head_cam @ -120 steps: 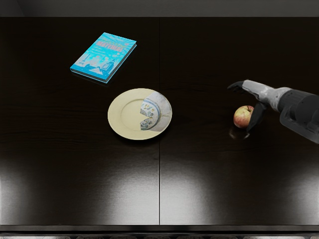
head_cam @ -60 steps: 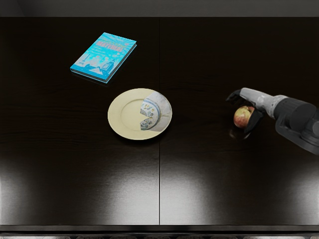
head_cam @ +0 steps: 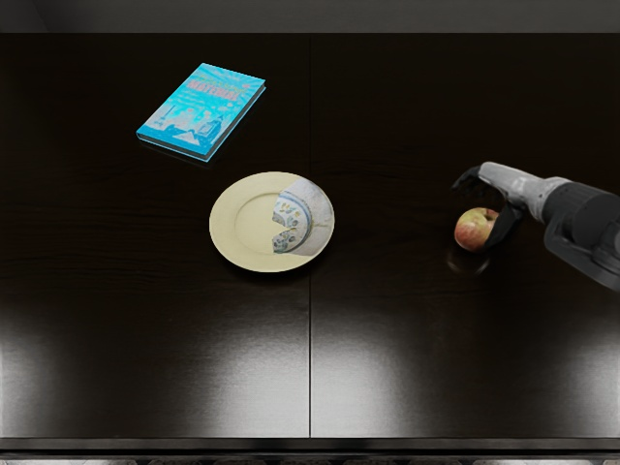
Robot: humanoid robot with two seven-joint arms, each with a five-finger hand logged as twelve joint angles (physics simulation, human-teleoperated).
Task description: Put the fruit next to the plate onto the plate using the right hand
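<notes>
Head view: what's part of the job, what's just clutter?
Job: apple; plate; right hand, at the apple.
Clutter: book, lying beyond the plate.

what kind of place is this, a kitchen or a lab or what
Likely a simulated home tabletop: a dark glossy table holds a plate, an apple and a book, with the right hand at the apple.

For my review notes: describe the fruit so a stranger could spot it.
On the dark table, look right of the cream plate, well apart from it. The apple sits there by the right robot hand. It is the only small, round, red-yellow thing; the book is flat and blue.
</notes>
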